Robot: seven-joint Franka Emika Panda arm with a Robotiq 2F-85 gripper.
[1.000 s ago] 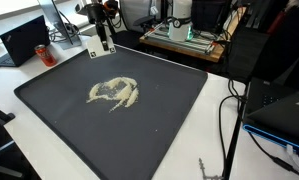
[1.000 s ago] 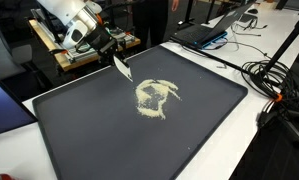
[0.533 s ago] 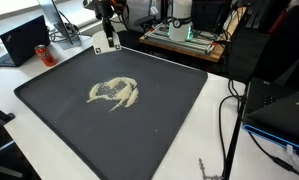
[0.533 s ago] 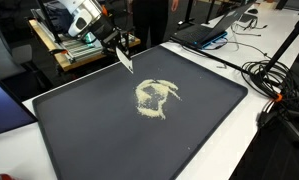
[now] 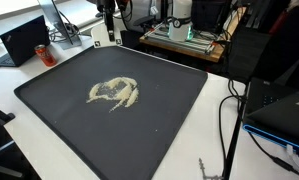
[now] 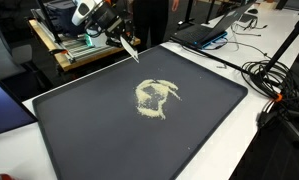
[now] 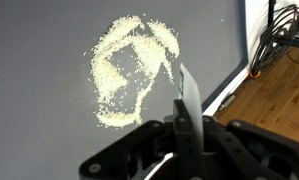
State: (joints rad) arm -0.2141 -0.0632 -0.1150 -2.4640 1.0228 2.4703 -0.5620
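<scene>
In both exterior views the arm (image 6: 89, 12) shows at the top edge, left of centre. Its wrist is angled so the gripper (image 6: 117, 30) slants down and to the right. In the wrist view its fingers (image 7: 175, 135) rise from the bottom edge, pressed together on a thin white blade (image 7: 186, 90).

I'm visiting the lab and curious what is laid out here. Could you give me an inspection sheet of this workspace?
Surface: large dark grey mat lying flat on a white table.
Job's things: swirled pile of pale grains near the mat's middle; thin white flat blade near one mat edge, apart from the pile.
Clutter: nothing seen on the mat.
Grippers: hand shut on the blade.
Cables: black cables bunched beside the mat.
Surroundings: open black laptop on the table.
</scene>
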